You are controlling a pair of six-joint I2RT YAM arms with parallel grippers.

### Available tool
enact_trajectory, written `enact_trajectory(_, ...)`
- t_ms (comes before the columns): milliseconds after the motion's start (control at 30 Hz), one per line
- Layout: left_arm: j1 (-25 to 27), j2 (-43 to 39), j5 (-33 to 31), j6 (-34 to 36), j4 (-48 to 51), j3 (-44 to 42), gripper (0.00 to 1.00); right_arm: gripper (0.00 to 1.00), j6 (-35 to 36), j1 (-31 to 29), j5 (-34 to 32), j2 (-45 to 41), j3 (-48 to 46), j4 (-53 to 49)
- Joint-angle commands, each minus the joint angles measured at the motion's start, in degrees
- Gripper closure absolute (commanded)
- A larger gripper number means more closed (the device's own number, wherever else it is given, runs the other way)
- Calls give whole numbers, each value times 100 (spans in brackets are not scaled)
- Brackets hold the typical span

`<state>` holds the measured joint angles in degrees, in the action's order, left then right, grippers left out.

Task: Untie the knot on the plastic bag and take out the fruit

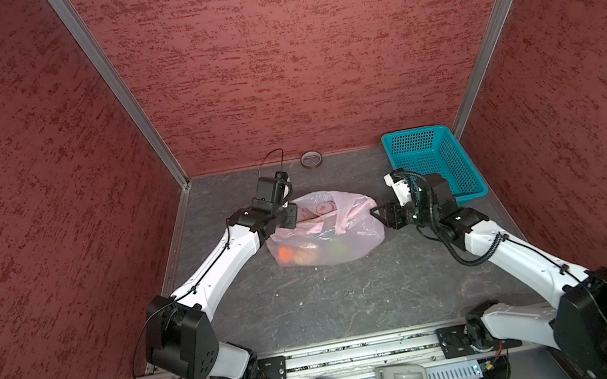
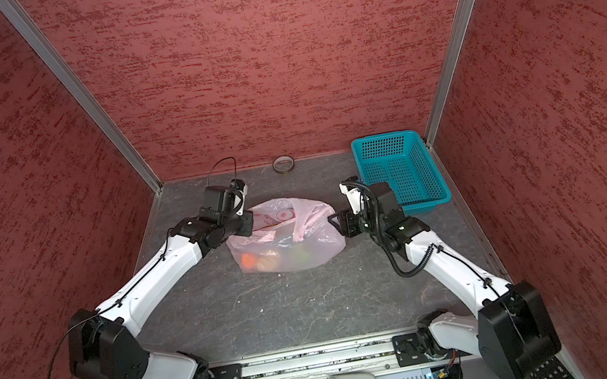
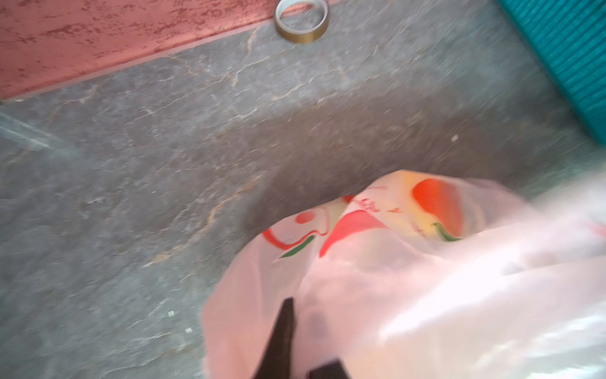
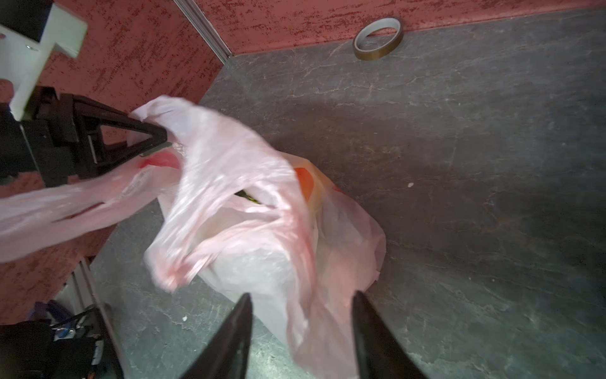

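The plastic bag (image 1: 326, 233) lay mid-table (image 1: 314, 306) between the two arms, thin, crinkly and translucent pale pink. Its near side sagged over the fruit (image 1: 296, 255), which showed as orange and green blurs through the film. Beyond that the mouth gaped, a handle strip (image 1: 343, 220) flopped loose, and red print marked the far wall. The left gripper (image 4: 164, 141) was pinched tight on the bag's left rim, holding it raised. The right gripper (image 4: 302, 293) stood with jaws apart at the bag's right edge, clamping nothing. Behind sat a teal basket (image 1: 436, 163) and a tape roll (image 1: 312, 158) by the back wall.
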<state>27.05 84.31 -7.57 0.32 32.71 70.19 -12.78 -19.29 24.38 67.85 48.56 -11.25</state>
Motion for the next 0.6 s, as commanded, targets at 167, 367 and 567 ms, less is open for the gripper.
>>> enact_trajectory(167, 469, -298, 129, 549, -934, 30, 100, 13, 817, -29, 514, 327, 1527, -681)
enact_trajectory(367, 606, -483, 239, 587, -1141, -47, 100, 2, 1853, -304, 527, 1394, 2640, -1088)
enact_trajectory(567, 672, -624, 265, 551, -1196, -162, 100, 2, 2650, -633, 832, 2353, 3416, -1484)
